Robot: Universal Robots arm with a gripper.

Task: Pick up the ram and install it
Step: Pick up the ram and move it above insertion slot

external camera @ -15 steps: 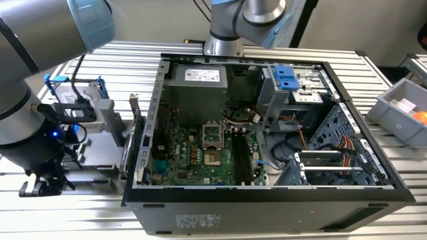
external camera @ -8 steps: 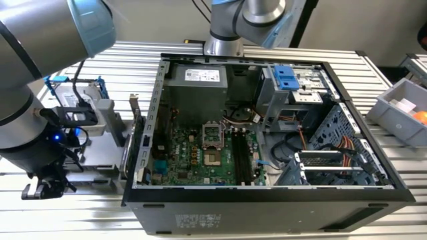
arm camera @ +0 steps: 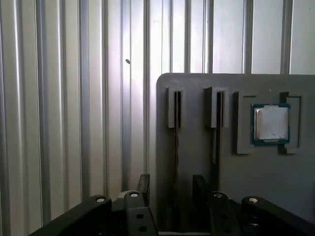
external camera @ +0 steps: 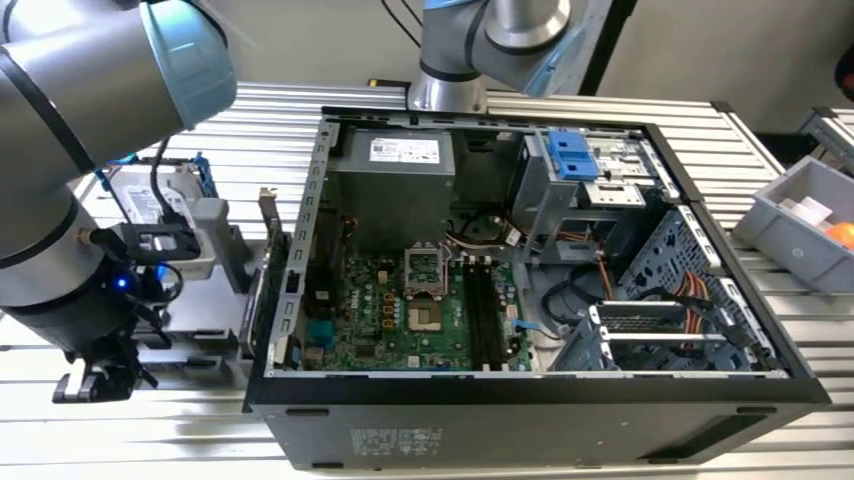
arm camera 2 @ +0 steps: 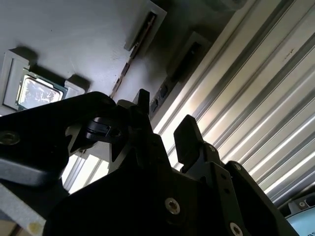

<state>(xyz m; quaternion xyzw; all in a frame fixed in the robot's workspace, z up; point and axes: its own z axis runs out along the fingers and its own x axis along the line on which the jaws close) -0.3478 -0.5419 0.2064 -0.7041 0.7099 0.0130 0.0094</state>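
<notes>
Start with the open computer case, laid flat on the slatted table, board upward for loading. At eight o'clock of it in the exterior view, find the gripper, spread and empty. In the first wrist view, see its fingers either side of the ram, stood on edge in the grey holder for an easy pinch. Mind the neighbouring slot and processor chip close by.

Hangs bent over at the exterior view's left, arm large in the near corner, gripper low and pointing down, fingers parted.
</notes>
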